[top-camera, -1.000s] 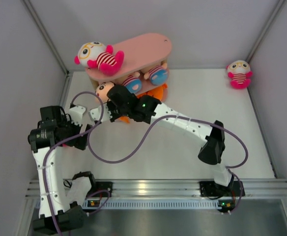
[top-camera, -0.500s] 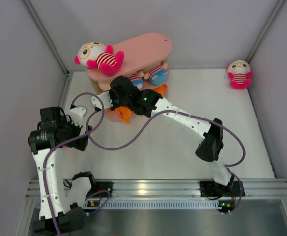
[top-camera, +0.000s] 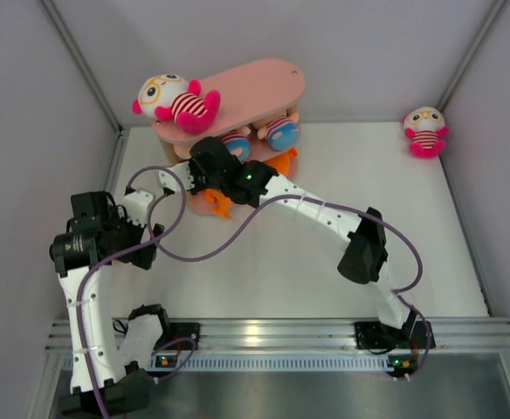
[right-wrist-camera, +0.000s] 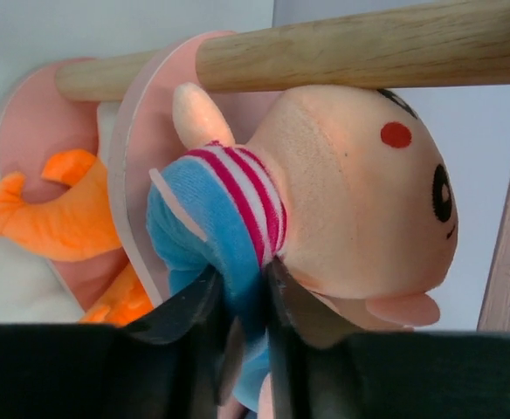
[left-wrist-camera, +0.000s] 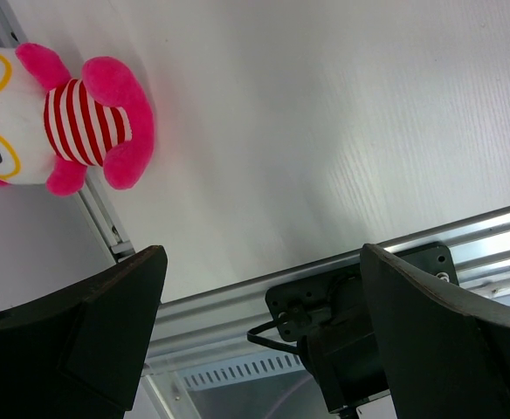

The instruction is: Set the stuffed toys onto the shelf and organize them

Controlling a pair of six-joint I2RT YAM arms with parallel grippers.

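The pink shelf point(top-camera: 264, 80) stands at the back of the table. A white-headed doll point(top-camera: 175, 100) lies on its top board. Two peach-headed dolls point(top-camera: 279, 131) sit on the middle board and an orange shark point(top-camera: 220, 202) lies on the bottom one. My right gripper point(top-camera: 204, 164) is at the shelf's left end, shut on the blue bottom of a third peach-headed doll point(right-wrist-camera: 351, 201), under a wooden post point(right-wrist-camera: 368, 44) and against a board's edge point(right-wrist-camera: 133, 166). My left gripper point(left-wrist-camera: 264, 332) is open and empty, with another white-headed doll point(left-wrist-camera: 63, 122) beyond it.
One more white-headed doll point(top-camera: 425, 131) sits at the back right by the wall. Grey walls close in the table on three sides. A metal rail point(top-camera: 272, 332) runs along the near edge. The right arm's purple cable point(top-camera: 203, 257) loops over the table's middle.
My right gripper has carried the peach-headed doll back, up to the shelf's left end; the doll is now hidden under the gripper in the top view. The left arm has not moved.
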